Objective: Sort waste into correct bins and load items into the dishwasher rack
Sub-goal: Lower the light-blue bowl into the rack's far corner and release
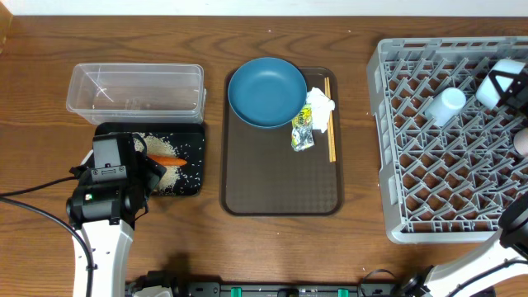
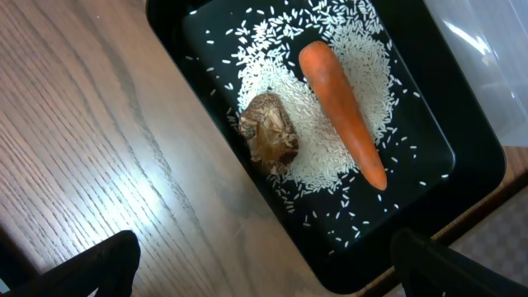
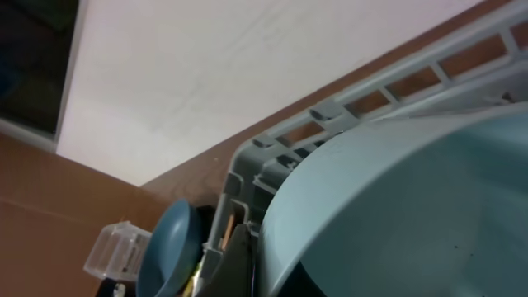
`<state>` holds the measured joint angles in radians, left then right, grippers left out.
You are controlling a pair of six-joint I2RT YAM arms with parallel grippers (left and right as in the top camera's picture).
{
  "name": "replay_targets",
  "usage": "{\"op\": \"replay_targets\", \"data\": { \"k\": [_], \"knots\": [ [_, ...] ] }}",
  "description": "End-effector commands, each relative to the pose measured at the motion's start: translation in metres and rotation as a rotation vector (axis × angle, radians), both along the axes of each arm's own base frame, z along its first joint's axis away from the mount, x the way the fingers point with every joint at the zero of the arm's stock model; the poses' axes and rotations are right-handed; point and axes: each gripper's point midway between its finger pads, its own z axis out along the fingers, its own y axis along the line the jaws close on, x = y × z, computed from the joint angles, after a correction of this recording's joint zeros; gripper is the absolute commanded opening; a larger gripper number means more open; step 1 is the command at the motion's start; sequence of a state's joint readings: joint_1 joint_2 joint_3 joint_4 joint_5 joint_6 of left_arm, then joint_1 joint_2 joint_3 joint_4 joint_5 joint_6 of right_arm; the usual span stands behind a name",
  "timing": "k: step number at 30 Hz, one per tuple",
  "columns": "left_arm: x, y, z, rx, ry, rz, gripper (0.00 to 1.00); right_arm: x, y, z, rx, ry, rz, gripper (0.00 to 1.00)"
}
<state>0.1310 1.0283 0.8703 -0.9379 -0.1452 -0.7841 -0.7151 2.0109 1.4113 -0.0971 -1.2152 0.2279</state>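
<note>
Overhead, your food scraps look sorted: rice (image 2: 330, 161), carrot (image 2: 342, 115) and brown lump (image 2: 270, 132) all lie in the black tray (image 1: 191, 186). Your left gripper (image 2: 264, 247) hangs above them, fingers spread wide and holding nothing.

Agreed, but your clear tub (image 1: 136, 87) has nothing in it. The tissue (image 1: 320, 103) and wrapper (image 1: 302, 132) lie on the brown serving tray (image 1: 280, 177), so I'd judge that half of the sorting not yet done.

And the rack (image 1: 437, 181)?

You have one cup (image 1: 448, 106) in it for certain. A second cup (image 3: 412, 214) fills your right wrist view, just inside the rack wall. Your right gripper holds it.

So the blue plate (image 1: 266, 91) and chopsticks (image 1: 330, 124) remain to load, and the second cup is still in your grip.
</note>
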Motion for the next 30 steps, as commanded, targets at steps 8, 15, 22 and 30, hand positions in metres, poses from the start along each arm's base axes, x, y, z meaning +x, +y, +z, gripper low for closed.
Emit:
{"op": "replay_targets", "data": {
  "k": [8, 15, 22, 30],
  "knots": [
    [0.001, 0.003, 0.005, 0.017, -0.008, -0.002, 0.98, 0.016, 0.018, -0.013, 0.047, -0.033, 0.072, 0.01],
    [0.001, 0.003, 0.005, 0.017, -0.008, -0.002, 0.98, 0.026, 0.023, 0.015, 0.087, -0.098, 0.100, 0.01],
    [0.001, 0.003, 0.005, 0.018, -0.007, -0.002, 0.98, 0.026, 0.018, -0.007, 0.071, -0.026, 0.043, 0.01],
    [0.001, 0.003, 0.005, 0.017, -0.008, -0.002, 0.98, 0.017, 0.006, -0.024, 0.047, 0.024, 0.003, 0.01]
  ]
}}
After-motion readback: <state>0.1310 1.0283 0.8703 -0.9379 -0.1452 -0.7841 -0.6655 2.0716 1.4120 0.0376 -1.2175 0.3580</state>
